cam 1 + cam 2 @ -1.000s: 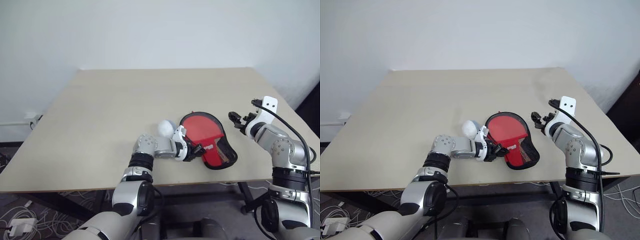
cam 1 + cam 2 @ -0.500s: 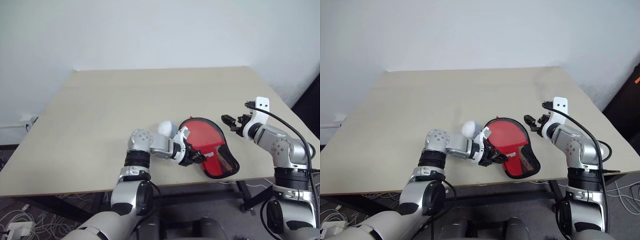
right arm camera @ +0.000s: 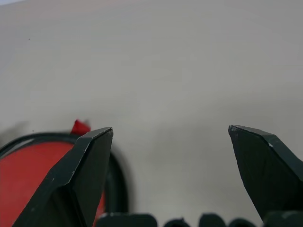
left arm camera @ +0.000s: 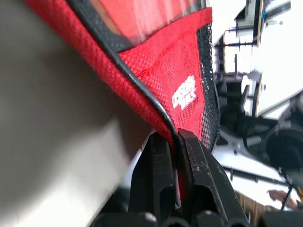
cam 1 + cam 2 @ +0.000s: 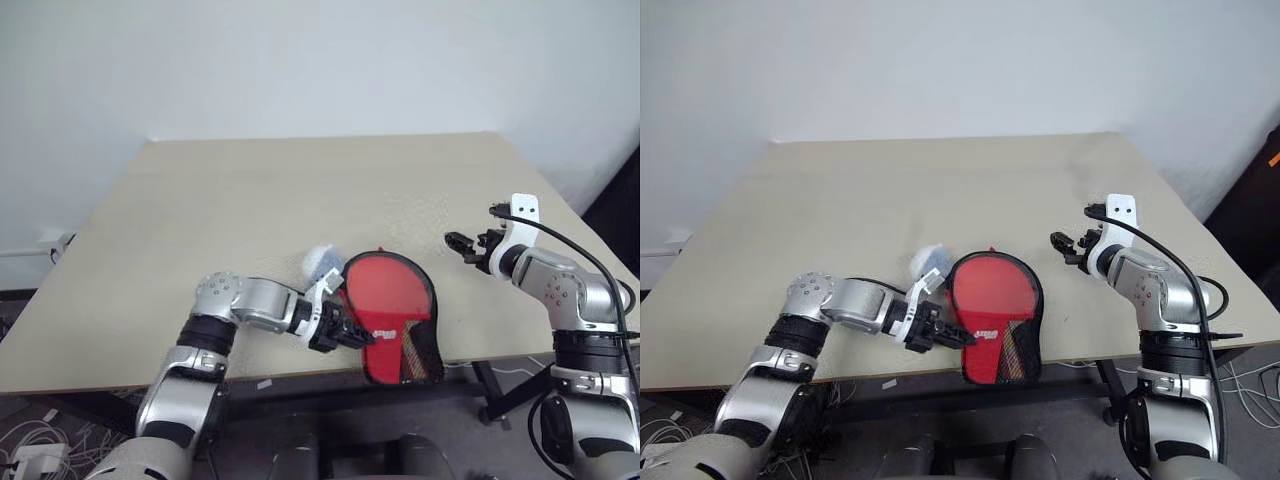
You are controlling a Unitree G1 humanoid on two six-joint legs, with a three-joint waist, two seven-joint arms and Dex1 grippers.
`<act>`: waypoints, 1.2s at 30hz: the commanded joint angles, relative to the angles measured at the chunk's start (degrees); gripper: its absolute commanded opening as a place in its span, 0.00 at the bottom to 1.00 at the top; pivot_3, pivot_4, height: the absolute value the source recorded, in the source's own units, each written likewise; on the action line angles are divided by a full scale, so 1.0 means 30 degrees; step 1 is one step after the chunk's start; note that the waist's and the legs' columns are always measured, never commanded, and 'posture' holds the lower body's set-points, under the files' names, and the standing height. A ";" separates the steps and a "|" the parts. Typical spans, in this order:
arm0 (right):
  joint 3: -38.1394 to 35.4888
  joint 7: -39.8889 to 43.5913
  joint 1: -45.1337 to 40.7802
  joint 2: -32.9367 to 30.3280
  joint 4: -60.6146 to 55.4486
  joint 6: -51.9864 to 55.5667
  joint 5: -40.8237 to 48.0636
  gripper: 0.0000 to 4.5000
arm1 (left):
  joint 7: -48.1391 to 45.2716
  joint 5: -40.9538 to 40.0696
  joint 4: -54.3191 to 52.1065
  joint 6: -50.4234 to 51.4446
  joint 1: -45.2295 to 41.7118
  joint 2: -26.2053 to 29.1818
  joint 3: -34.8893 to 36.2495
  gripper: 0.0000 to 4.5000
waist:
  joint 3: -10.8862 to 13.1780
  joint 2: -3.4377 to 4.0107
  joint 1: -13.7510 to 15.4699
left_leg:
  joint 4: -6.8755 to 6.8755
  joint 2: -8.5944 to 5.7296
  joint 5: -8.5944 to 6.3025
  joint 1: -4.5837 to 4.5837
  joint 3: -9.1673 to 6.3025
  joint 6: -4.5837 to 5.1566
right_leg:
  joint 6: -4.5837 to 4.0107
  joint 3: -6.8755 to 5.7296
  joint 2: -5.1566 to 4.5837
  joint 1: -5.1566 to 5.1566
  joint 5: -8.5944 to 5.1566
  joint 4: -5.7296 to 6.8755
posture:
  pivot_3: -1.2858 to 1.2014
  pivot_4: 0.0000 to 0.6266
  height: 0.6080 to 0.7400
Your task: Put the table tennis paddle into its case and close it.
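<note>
red paddle (image 5: 385, 300) sits inside case (image 5: 420, 345); left end effector (image 5: 348, 333) pinches its edge, right end effector (image 5: 462, 243) gapes empty; closing remains.

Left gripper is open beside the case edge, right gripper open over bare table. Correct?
Not quite. The left gripper is shut on the case, pinching its black piped edge, as the left wrist view shows. The rest holds: the right gripper is open over the bare table.

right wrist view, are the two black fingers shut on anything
No, the right gripper has its black fingers spread wide over bare beige table, nothing between them.
</note>
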 commanded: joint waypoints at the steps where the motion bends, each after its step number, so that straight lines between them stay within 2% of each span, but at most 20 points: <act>1: 0.0162 0.0379 -0.0873 -0.0069 -0.0085 -0.0522 -0.0172 0.94 | -0.0972 -0.1807 -0.1460 -0.0244 0.0006 0.0499 -0.1575 0.01 | 0.0000 0.0000 0.0018 | 0.0000 -0.0003 0.0000 0.0000 0.0007 0.0000 | -0.0001 -0.0001 0.0000 0.0003 0.0001 -0.0004 | 0.52 0.00 0.88; 11: 0.0804 0.1275 -0.0724 -0.0302 -0.0555 -0.0060 -0.0138 0.94 | -0.4176 -0.1807 -0.2848 -0.0407 -0.0413 0.2629 -0.4266 0.01 | -0.0001 0.0001 -0.0010 | -0.0023 -0.0006 0.0011 0.0000 0.0023 -0.0030 | 0.0009 -0.0001 0.0008 -0.0005 -0.0006 -0.0009 | 0.52 0.00 0.88; 23: 0.1269 0.1530 -0.0211 -0.0113 -0.1131 0.0031 -0.0473 0.94 | -0.3058 -0.1807 -0.6188 -0.3448 0.0715 0.3638 -0.3108 0.01 | -0.0001 0.0002 -0.0015 | -0.0036 -0.0006 0.0014 0.0001 0.0029 -0.0039 | 0.0006 0.0010 0.0006 -0.0015 -0.0005 -0.0013 | 0.52 0.00 0.88; 26: 0.1239 0.1402 -0.0355 -0.0106 -0.0751 -0.0144 -0.0814 0.94 | -0.3028 -0.1807 -0.6555 -0.3582 0.0880 0.3655 -0.3212 0.16 | 0.0000 0.0001 0.0012 | -0.0038 -0.0006 0.0016 -0.0002 0.0036 -0.0040 | 0.0008 0.0017 0.0009 -0.0022 -0.0005 -0.0011 | 0.52 0.00 0.88; 31: 0.1264 0.1573 -0.0422 -0.0113 -0.0738 -0.0095 -0.0854 0.94 | -0.3233 -0.1807 -0.5410 -0.3167 0.1010 0.3603 -0.3161 0.54 | -0.0001 0.0002 -0.0003 | -0.0038 -0.0011 0.0018 0.0001 0.0037 -0.0042 | 0.0010 0.0017 0.0009 -0.0018 -0.0006 -0.0010 | 0.52 0.00 0.88; 36: 0.1343 0.1707 -0.0232 -0.0060 -0.0925 0.0116 -0.0821 0.94 | -0.4888 -0.1807 -0.5358 -0.2670 0.1177 0.4149 -0.2514 0.54 | -0.0001 0.0002 -0.0016 | -0.0038 -0.0009 0.0021 0.0000 0.0065 -0.0048 | 0.0014 0.0016 0.0013 -0.0020 -0.0009 -0.0011 | 0.52 0.00 0.88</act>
